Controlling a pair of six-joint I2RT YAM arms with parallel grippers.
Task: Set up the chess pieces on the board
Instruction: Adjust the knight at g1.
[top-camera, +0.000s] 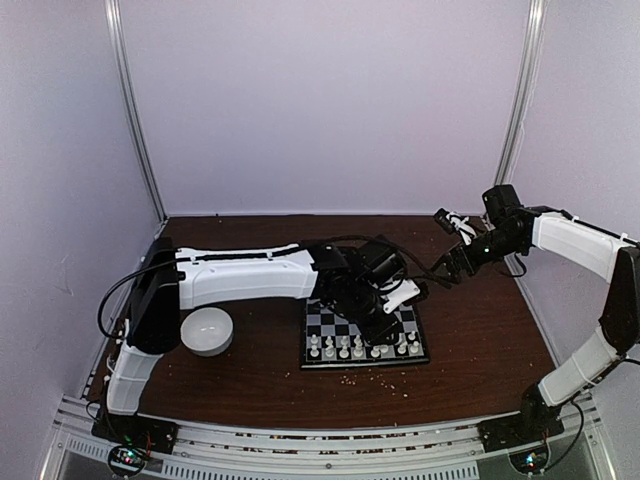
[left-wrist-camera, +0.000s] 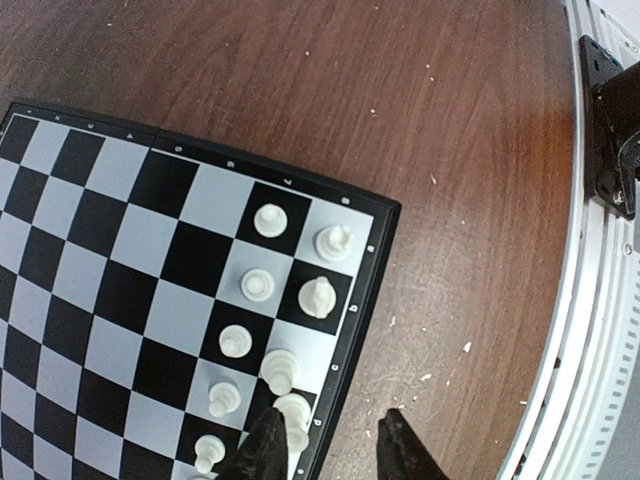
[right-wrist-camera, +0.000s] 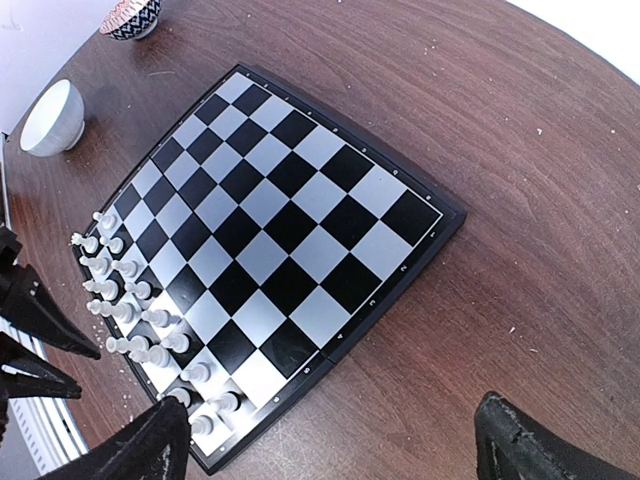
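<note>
marks on the board (left-wrist-camera: 375, 235) too small to read. left pincer (left-wrist-camera: 330, 432) apart, low over the chess pieces (left-wrist-camera: 318, 297); right pincer (right-wrist-camera: 330, 425) wide apart, raised.

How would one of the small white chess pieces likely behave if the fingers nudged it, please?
It probably tips easily: the chess pieces look tall over narrow bases. Likely very light, being tiny beside the left fingers. Neighbours stand close on the board, so a toppled one might knock others.
</note>
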